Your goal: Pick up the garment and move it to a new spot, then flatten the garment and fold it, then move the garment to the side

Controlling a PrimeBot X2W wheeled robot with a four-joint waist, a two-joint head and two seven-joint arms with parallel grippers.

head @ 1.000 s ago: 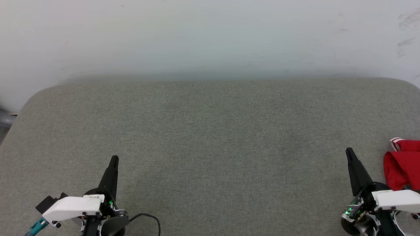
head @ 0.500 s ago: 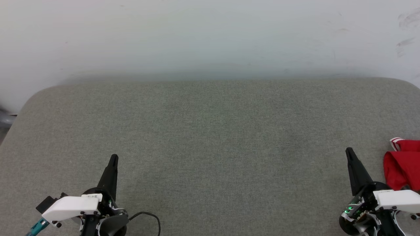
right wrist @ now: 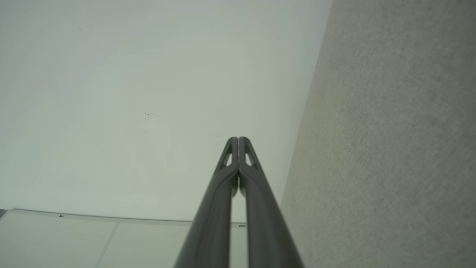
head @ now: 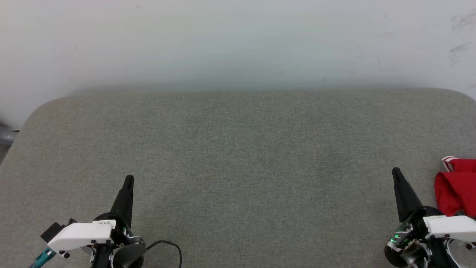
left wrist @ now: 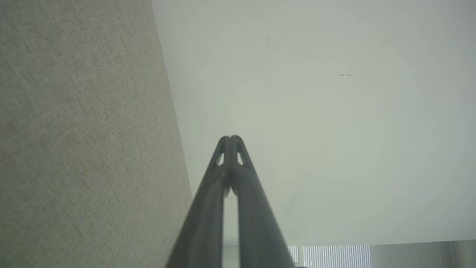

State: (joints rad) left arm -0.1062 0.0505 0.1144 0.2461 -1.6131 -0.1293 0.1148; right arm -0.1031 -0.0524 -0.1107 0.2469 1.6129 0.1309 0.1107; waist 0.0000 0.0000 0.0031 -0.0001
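**Head view, with both wrist views.** The garment (head: 455,191) is cut off by the right edge of the head view and is partly covered below by the white casing (head: 448,226) of the right arm. Its full outline cannot be made out, nor whether it bears lettering. The visible part is a rumpled red mass with soft folds and a short length of red-and-white striped trim at its upper left corner. It lies on the grey fabric-covered bench (head: 238,156), at the near right, close beside the right tool (head: 395,171) but apart from it. The right tool and the left tool (head: 129,179) each have their fingers pressed together, tips touching, with nothing between them; the wrist views show this plainly. Each tool points toward the pale wall (head: 238,41). A grey object (head: 6,136) at the far left edge is too truncated to identify.
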